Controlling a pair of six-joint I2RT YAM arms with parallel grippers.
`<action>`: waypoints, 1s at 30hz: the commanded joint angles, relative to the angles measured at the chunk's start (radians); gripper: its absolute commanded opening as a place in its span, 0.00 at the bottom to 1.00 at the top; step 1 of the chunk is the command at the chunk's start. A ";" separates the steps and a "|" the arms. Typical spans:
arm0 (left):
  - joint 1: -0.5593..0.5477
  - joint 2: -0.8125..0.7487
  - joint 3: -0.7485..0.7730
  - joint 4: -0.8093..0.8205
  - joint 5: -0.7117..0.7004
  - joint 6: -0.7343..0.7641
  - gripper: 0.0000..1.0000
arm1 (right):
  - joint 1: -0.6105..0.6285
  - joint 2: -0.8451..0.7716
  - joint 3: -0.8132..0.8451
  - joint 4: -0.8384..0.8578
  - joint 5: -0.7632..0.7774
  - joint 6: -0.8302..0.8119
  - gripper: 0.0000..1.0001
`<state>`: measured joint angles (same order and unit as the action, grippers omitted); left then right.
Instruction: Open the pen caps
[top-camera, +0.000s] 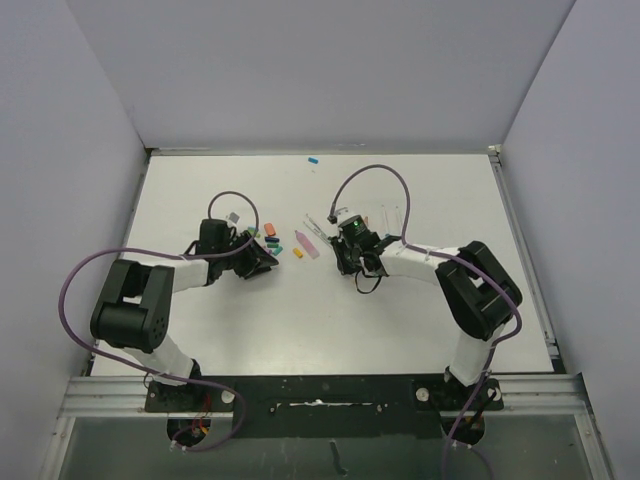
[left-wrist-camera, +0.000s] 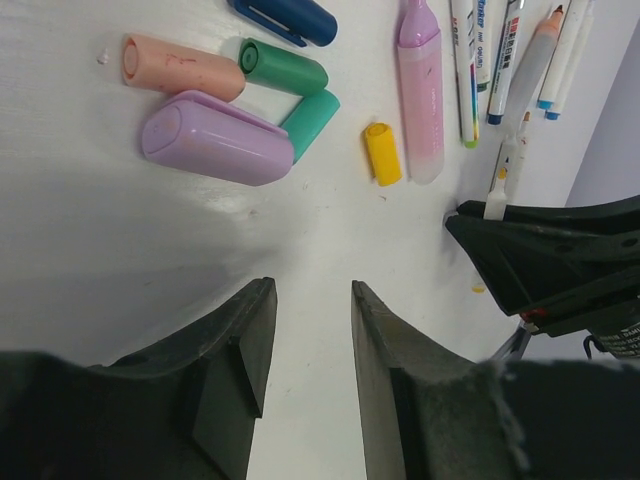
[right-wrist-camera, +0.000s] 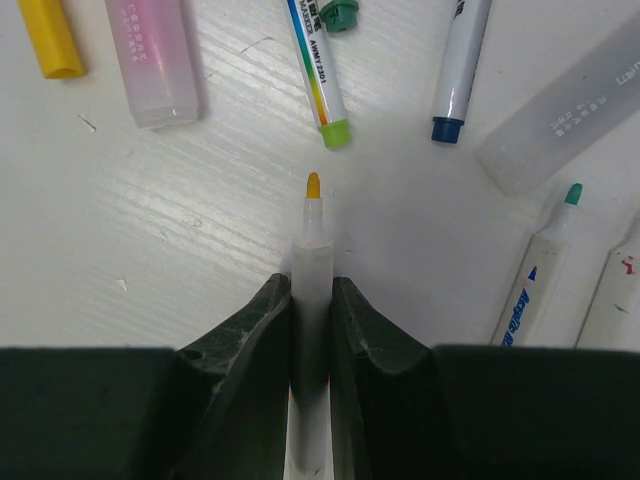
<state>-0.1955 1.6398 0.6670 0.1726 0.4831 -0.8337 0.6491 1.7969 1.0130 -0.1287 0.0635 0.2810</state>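
My left gripper (left-wrist-camera: 312, 340) is low over the table (left-wrist-camera: 120, 270). Its two fingers stand a little apart, and nothing is between them. My right gripper (right-wrist-camera: 312, 320) is squeezed tight on a thin white pen (right-wrist-camera: 311, 250). That pen has no cap on. Its yellow tip pokes out past my fingers, over the bare table.

Just past my left gripper lie the caps, around the middle of the table. The fat lilac cap (left-wrist-camera: 215, 140) is the nearest one. A teal cap (left-wrist-camera: 312, 120) touches its end. Right behind the lilac one lies a salmon cap (left-wrist-camera: 180, 67). A green cap (left-wrist-camera: 283, 66) lies just beside that one.

A yellow cap (left-wrist-camera: 382, 153) lies alone between my two grippers. Next to it is the pink highlighter (left-wrist-camera: 420, 90).

A bit farther on there is a dark blue cap (left-wrist-camera: 285, 15). The other pens (left-wrist-camera: 470, 60) lie side by side there, in front of my right gripper. One has a green end (right-wrist-camera: 335, 132), one has a blue tip (right-wrist-camera: 447, 128), and one has a teal tip (right-wrist-camera: 572, 193).

Far away, close to the far edge of the table, a small blue cap (top-camera: 313, 158) lies all alone.
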 joint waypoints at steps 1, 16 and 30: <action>-0.002 -0.074 0.008 0.019 0.014 -0.001 0.35 | -0.011 0.000 0.028 0.032 0.027 0.021 0.07; -0.001 -0.149 -0.001 0.025 0.005 -0.021 0.40 | -0.026 0.042 0.053 0.041 0.033 0.026 0.30; 0.020 -0.235 0.031 -0.016 -0.013 -0.033 0.92 | -0.026 -0.091 0.041 0.037 0.035 0.010 0.56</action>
<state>-0.1925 1.4811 0.6601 0.1574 0.4763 -0.8658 0.6323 1.8187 1.0454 -0.1116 0.0731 0.2989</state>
